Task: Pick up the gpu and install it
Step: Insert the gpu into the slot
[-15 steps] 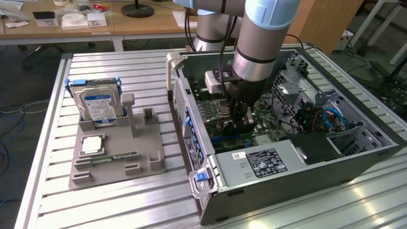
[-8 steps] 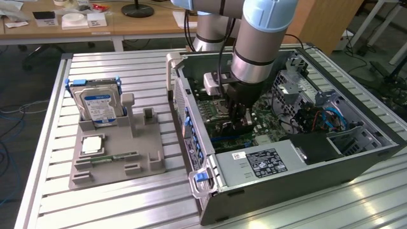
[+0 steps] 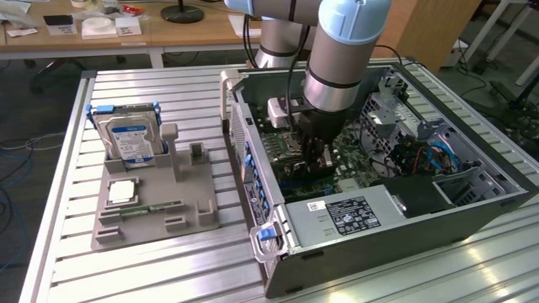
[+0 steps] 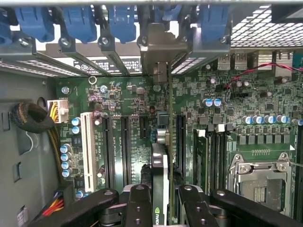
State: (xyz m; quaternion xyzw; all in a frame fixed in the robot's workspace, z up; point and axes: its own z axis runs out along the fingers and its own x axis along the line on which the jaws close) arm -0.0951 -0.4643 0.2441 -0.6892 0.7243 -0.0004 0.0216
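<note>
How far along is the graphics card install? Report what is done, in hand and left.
Done: the graphics card is off the grey parts holder and inside the open computer case.
In hand: the gripper has its jaws shut on the card's edge, holding it upright over the motherboard slots, bracket toward the rear openings.
Left: whether it is fully seated cannot be told.

Open grey metal PC tower case (image 3: 396, 243) lies on slatted aluminium surface (image 3: 151, 271) w/ green motherboard (image 4: 265, 137) exposed inside; on exterior view's left, grey plastic parts holder (image 3: 156, 211) carries upright silver hard drive w/ blue label (image 3: 130, 142) & small green memory stick (image 3: 151, 207).
</note>
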